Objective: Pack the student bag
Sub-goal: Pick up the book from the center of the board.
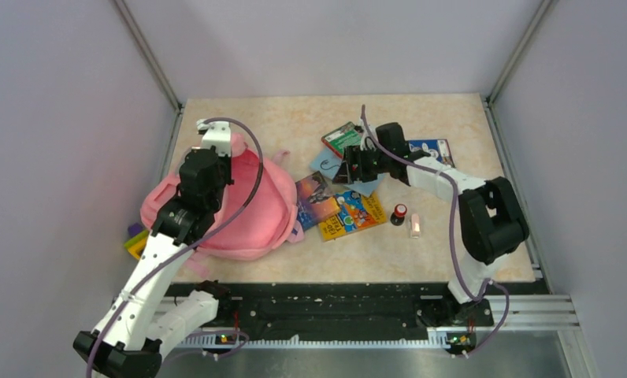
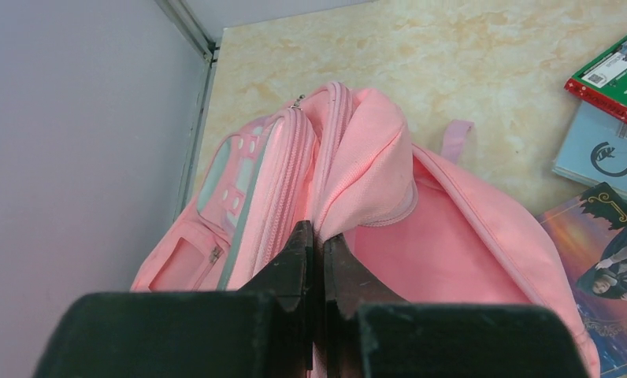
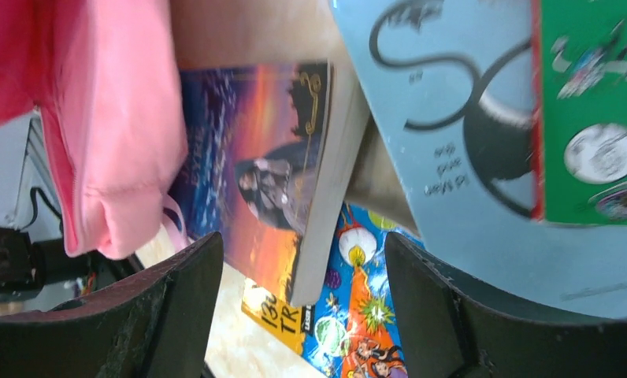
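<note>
Book (image 1: 317, 198) lay just right of student bag (image 1: 247, 213), near-far; right gripper (image 3: 298, 252) hung open above, left gripper (image 2: 317, 244) pinched bag rim.

Soft, even light fills the enclosure, and shadows on the pale worktop (image 1: 452, 260) are faint. The overhead view is crisp. At the left wrist the student bag (image 2: 452, 260) is sharp, while the left hand (image 2: 317, 236) is dark and blurred — too close to the lens. The right wrist view is smeared: the green book (image 3: 594, 118) is soft and the right hand (image 3: 302, 248) is shaded.
</note>
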Motion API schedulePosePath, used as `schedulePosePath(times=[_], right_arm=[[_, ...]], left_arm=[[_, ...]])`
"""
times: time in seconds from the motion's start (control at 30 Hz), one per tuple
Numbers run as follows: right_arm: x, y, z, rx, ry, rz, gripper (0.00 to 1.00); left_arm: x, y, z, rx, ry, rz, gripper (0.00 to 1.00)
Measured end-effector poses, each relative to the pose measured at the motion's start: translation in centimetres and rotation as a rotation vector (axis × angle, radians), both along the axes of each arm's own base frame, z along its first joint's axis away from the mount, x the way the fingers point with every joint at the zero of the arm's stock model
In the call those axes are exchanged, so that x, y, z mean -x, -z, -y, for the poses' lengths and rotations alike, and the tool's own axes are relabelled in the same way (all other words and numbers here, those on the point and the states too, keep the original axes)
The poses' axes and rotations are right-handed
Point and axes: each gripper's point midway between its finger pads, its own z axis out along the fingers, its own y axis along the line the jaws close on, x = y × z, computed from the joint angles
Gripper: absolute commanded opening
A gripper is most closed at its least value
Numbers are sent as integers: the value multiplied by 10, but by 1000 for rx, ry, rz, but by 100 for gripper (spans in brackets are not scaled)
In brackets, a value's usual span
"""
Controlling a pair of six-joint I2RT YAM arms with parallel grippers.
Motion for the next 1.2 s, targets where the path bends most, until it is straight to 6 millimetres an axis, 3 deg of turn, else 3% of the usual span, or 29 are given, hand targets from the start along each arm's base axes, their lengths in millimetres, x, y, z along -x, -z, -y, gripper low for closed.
schedulePosePath(times=[0.1, 0.2, 0.3, 0.47, 0.87, 0.97, 1.03, 1.2], right_arm=[[16, 24, -2, -2, -29, -77, 70], [22, 34, -11, -21, -60, -108, 67], [21, 42, -22, -46, -83, -119, 67], [14, 70, -28, -31, -83, -171, 67], [15, 82, -69, -95, -159, -206, 63], [15, 83, -78, -116, -167, -214, 54], [15, 84, -81, -130, -163, -223, 43], [14, 79, -89, -200, -145, -262, 6]], left_arm=[[2, -3, -1, 11, -2, 17, 0], [2, -3, -1, 16, -1, 20, 0], [2, -2, 1, 18, 9, 17, 0], [1, 1, 4, 22, 24, 11, 0], [2, 2, 7, 34, 42, 9, 0], [3, 1, 7, 38, 44, 12, 0], [4, 0, 7, 41, 45, 16, 0], [6, -1, 8, 49, 50, 23, 0]])
